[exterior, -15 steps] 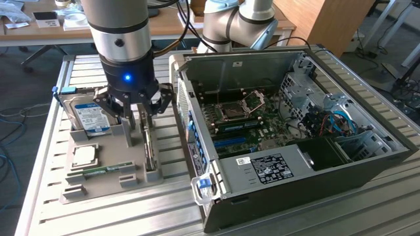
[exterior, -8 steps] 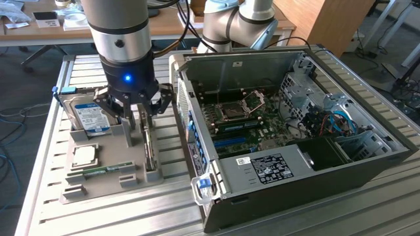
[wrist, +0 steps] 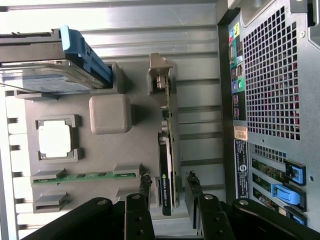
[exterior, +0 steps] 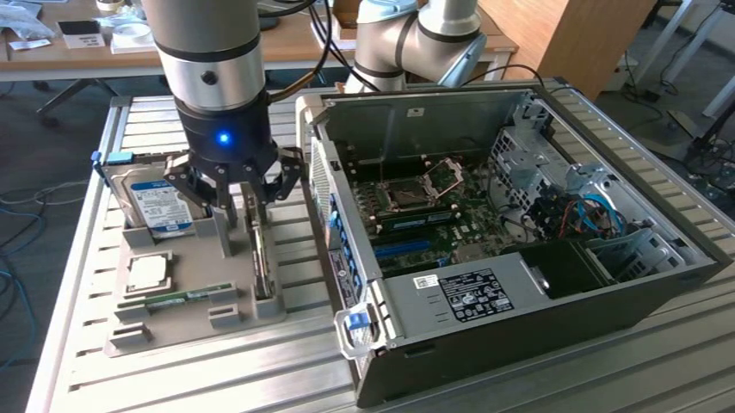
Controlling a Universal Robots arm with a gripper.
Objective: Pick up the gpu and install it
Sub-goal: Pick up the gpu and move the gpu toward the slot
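The gripper (exterior: pixel 241 231) hangs low over the grey holder tray (exterior: pixel 172 331) with its fingers (wrist: pixel 145 182) spread open, one on each side of the gpu (wrist: pixel 168 145) and a narrow gap at both faces. The gpu stands on edge in its slot along the tray's edge nearest the open computer case (exterior: pixel 517 258). The hard drive (exterior: pixel 155 202) stands at the tray's opposite far corner.

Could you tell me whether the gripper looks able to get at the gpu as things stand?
Probably yes: the gpu stands on edge in the grey holder with its upper edge free, and the gripper straddles it, jaws open, a finger each side.
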